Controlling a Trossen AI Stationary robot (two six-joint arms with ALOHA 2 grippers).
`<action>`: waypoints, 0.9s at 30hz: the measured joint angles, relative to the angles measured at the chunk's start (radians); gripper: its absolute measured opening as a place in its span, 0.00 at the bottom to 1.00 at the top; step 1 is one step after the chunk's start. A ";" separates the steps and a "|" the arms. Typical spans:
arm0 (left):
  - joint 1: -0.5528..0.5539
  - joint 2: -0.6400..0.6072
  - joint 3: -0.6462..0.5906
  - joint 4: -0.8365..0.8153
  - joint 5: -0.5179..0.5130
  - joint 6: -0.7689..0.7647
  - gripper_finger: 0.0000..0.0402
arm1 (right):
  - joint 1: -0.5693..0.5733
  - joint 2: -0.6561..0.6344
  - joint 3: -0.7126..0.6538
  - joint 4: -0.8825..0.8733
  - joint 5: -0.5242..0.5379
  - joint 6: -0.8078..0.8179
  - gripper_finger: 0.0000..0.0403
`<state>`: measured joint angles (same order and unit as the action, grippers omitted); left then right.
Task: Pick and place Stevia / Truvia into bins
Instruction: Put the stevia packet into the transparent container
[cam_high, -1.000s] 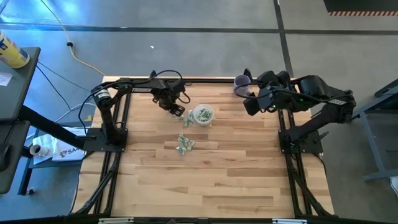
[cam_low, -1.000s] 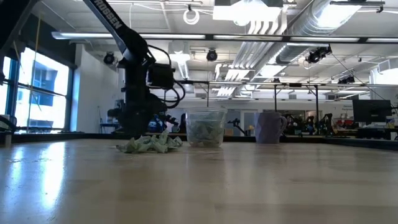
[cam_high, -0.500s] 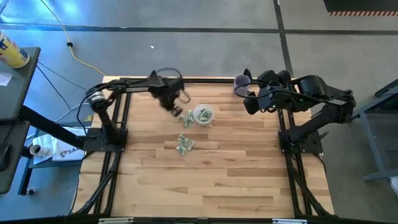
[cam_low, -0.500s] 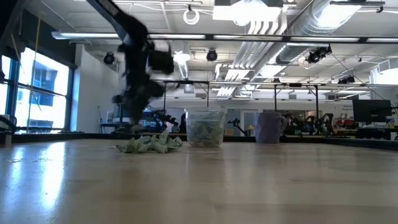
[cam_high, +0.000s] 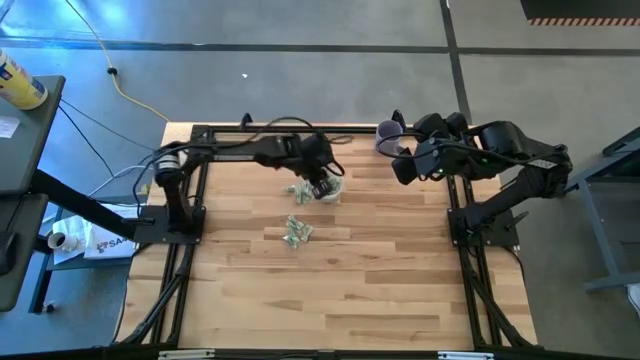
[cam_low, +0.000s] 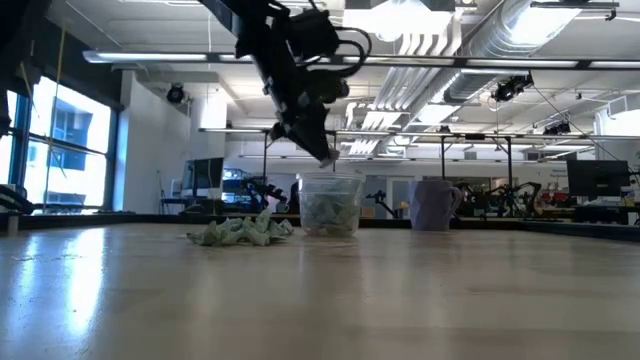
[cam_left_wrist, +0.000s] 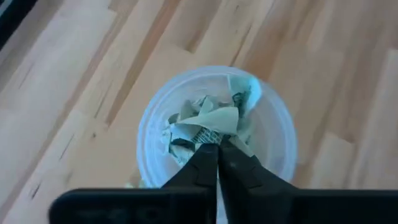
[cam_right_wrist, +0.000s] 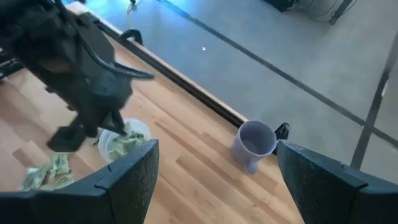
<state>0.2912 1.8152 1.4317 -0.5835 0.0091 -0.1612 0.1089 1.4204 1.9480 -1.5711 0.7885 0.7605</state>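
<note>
The clear cup (cam_high: 329, 187) stands at the far middle of the table, holding several pale green and white Stevia packets (cam_left_wrist: 208, 121). My left gripper (cam_low: 325, 152) hangs right over the cup's mouth (cam_left_wrist: 149, 124), fingers pointing down and shut on a thin pale packet. More packets lie in a loose heap (cam_high: 298, 230) nearer the table's middle, also visible in the low view (cam_low: 240, 231), and a few (cam_high: 297, 191) lie just left of the cup. My right gripper (cam_high: 400, 165) waits open at the far right, with nothing in it. My left gripper pinches a packet between its two fingertips, coming from above and pointing down. Only a thin pale edge (cam_left_wrist: 217, 186) shows between the shut fingers in the wrist view. The packet is lifted clear, above the packets in the cup.
A purple cup (cam_high: 388, 133) stands at the table's far edge, right of the clear cup and beside my right gripper. Bare wood stretches over the table's near half (cam_high: 330, 300).
My left gripper has shut low over the loose packets just left of the cup, then risen and swung toward the table's right, ending over the cup's mouth. The heap on the table has stayed where it was.
</note>
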 joint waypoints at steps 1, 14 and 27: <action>-0.008 0.019 0.006 0.002 -0.021 -0.001 0.13 | 0.000 0.000 0.000 0.000 -0.009 0.000 0.78; -0.067 -0.008 0.235 -0.612 -0.181 0.157 0.55 | 0.003 0.000 0.000 0.000 -0.059 -0.005 0.78; 0.076 -0.006 -0.160 -0.260 -0.036 0.480 0.55 | 0.003 0.000 0.000 0.000 -0.076 -0.028 0.78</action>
<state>0.3673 1.8091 1.2717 -0.8439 -0.0268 0.3186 0.1116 1.4204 1.9480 -1.5711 0.7125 0.7326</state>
